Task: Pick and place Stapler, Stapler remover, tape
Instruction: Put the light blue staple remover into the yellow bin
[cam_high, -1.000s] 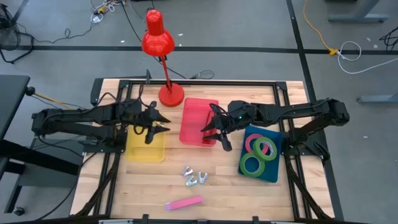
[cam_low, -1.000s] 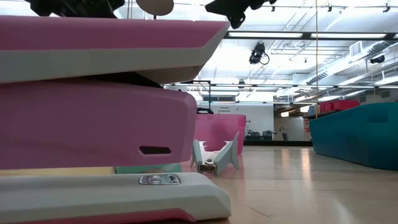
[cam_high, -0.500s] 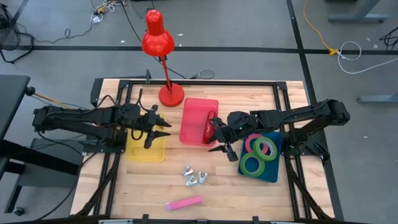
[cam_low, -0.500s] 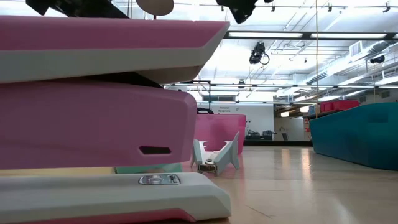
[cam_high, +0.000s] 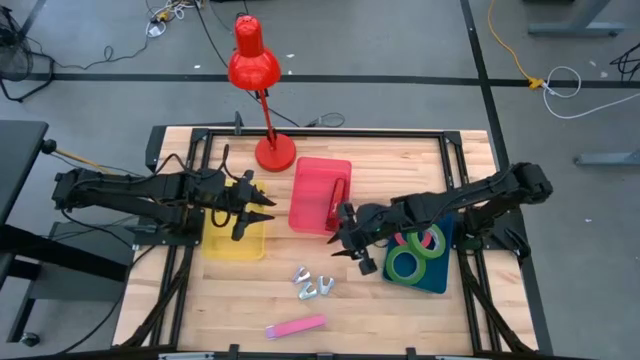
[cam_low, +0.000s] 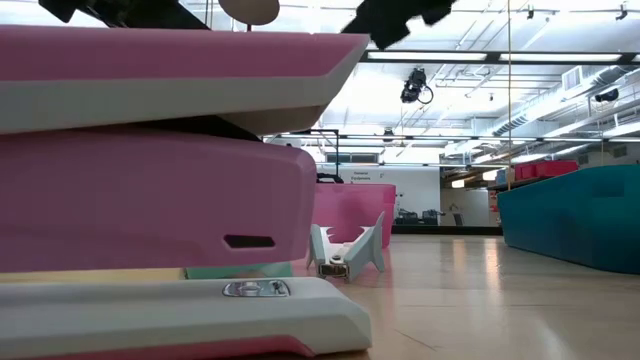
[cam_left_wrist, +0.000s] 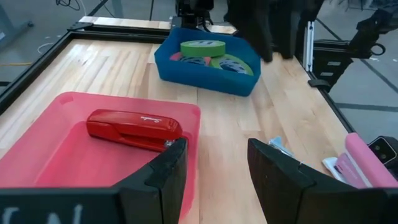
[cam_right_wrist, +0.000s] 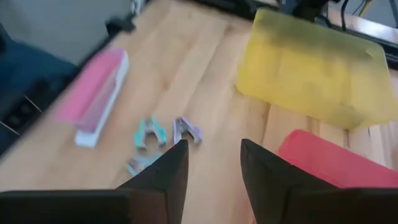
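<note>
now your right claw (cam_high: 352, 250), parted and empty over the tabletop (cam_high: 350, 310), could scatter the clustered staple removers (cam_high: 312, 285) if it descends off-centre.

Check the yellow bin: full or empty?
Empty. The yellow bin shows only its bare floor in the high view and right wrist view; nothing lies inside.

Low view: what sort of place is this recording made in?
Probably a robotics lab or workshop in an industrial hall. The low view shows a high ceiling with strip lights and exposed pipes; from above, the wooden table stands on a grey concrete floor with loose cables.
</note>
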